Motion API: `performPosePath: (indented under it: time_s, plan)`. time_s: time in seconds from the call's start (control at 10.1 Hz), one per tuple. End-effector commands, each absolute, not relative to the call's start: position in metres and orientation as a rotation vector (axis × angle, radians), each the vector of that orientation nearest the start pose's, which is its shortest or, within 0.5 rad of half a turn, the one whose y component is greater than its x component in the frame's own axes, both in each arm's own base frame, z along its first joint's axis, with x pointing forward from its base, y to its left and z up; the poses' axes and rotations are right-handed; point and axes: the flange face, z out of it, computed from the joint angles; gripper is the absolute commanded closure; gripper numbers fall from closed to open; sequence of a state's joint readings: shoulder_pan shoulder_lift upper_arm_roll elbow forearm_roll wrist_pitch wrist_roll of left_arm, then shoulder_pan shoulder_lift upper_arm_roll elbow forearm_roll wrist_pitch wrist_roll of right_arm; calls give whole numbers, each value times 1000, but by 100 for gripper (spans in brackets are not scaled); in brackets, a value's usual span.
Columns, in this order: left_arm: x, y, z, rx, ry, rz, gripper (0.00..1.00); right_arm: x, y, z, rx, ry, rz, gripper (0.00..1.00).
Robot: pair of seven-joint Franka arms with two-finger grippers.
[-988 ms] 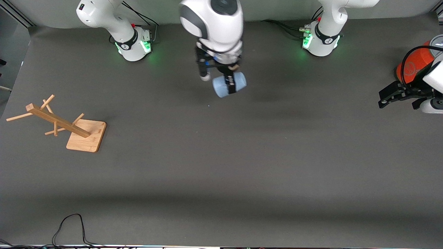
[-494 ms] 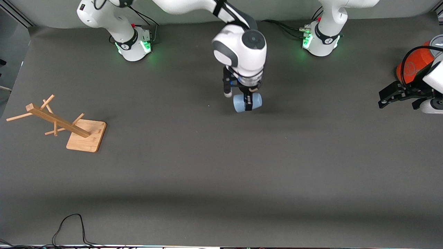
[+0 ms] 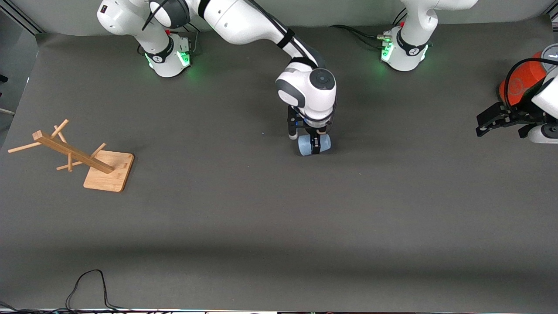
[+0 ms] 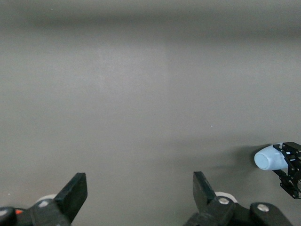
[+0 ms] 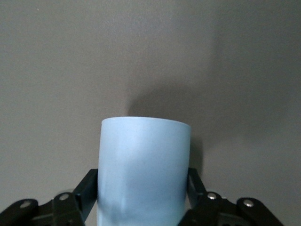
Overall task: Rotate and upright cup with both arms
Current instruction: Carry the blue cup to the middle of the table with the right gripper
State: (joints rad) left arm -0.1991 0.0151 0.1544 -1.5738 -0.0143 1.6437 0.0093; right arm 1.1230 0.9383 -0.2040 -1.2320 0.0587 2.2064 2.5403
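Right gripper (image 3: 314,144) clamps cup (image 3: 314,145) across its body; cup lies on its side, over mid-table, between the two bases and nearer camera than both. Cannot tell if cup touches table (image 3: 279,209). In right wrist view, fingers (image 5: 87,190) press both flanks of cup (image 5: 143,169).

Left gripper (image 3: 501,120) waits at left arm's end of table, fingers spread, holding nothing, just beside orange can (image 3: 521,83). Left wrist view shows cup (image 4: 269,158) well apart from fingers (image 4: 73,194).

Wooden rack (image 3: 76,155) stands toward right arm's end.

Even, soft overhead light, faint broad shadows, green base glow, sharp focus.
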Motion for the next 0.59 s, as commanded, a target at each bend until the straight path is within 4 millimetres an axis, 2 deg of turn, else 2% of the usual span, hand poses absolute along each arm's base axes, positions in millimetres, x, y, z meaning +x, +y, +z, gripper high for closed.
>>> performPosePath:
  time_s: [0.0,0.1,0.4,0.49]
  plan:
    - [567,-29,626,-3159,108,-92,0,434,638,198,-2125,2173,-153,32]
    - [567,-29,626,-3159,108,-92,0,438,637,194,-2117,2164,-153,14]
    - [567,-30,626,-3159,110,-92,0,441,633,187,-2125,2166,-161,0]
    - [567,-30,626,-3159,110,-92,0,442,633,187,-2122,2167,-159,0]
